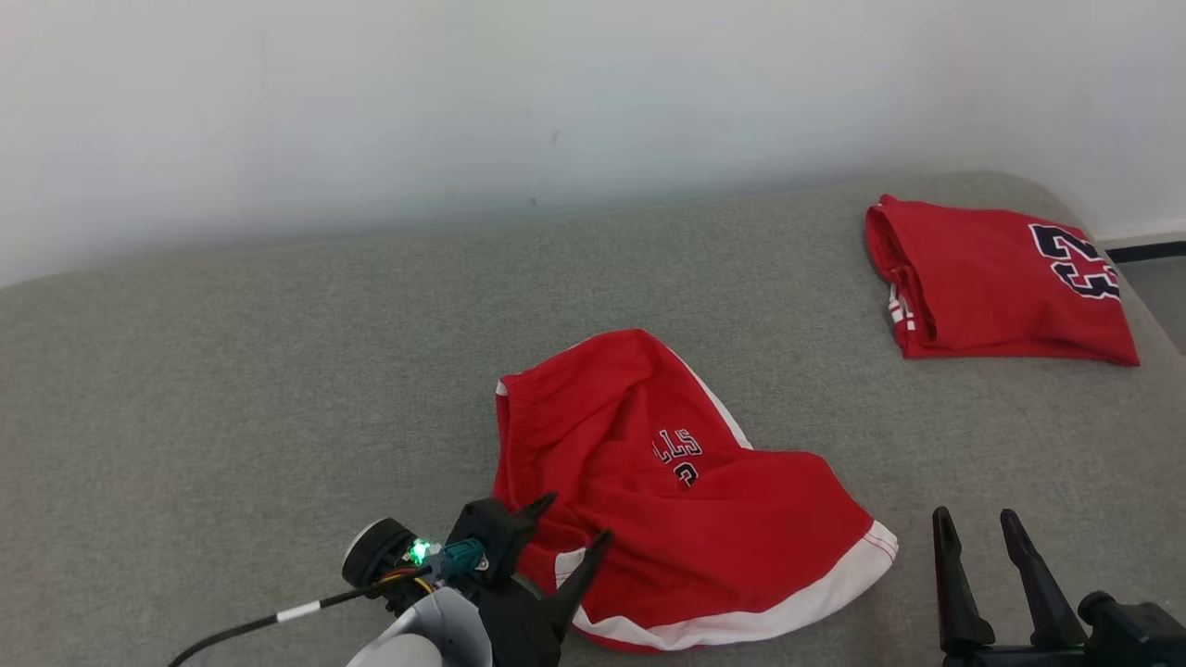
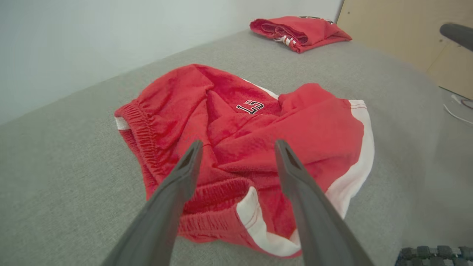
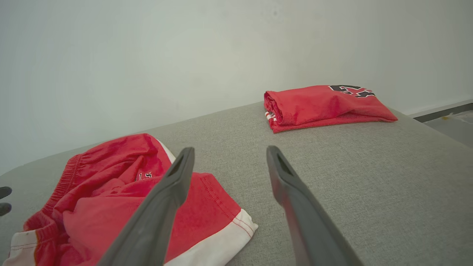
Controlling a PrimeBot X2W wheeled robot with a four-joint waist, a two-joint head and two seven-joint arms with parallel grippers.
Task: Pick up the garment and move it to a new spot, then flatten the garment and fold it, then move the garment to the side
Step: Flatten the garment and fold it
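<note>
Count: 2 red garments, 2 grippers.

Garment 1, the task one: crumpled red fabric shorts with white trim (image 1: 741,528) (image 2: 314,129) (image 3: 92,207), lying mid-way across the grey woven-fabric surface (image 1: 278,371), elastic waistband toward the robot's left, dark lettering facing up.

Garment 2: folded red fabric jersey with a dark number (image 1: 991,287) (image 2: 299,31) (image 3: 317,105), far right corner by the white wall, well apart from the shorts.

Left gripper (image 1: 574,523) (image 2: 238,144): fingers spread wide, nothing between them, tips over the waistband edge of the shorts; contact can't be told.

Right gripper (image 1: 975,514) (image 3: 230,149): fingers spread, empty, over bare surface just right of the shorts' white hem.
</note>
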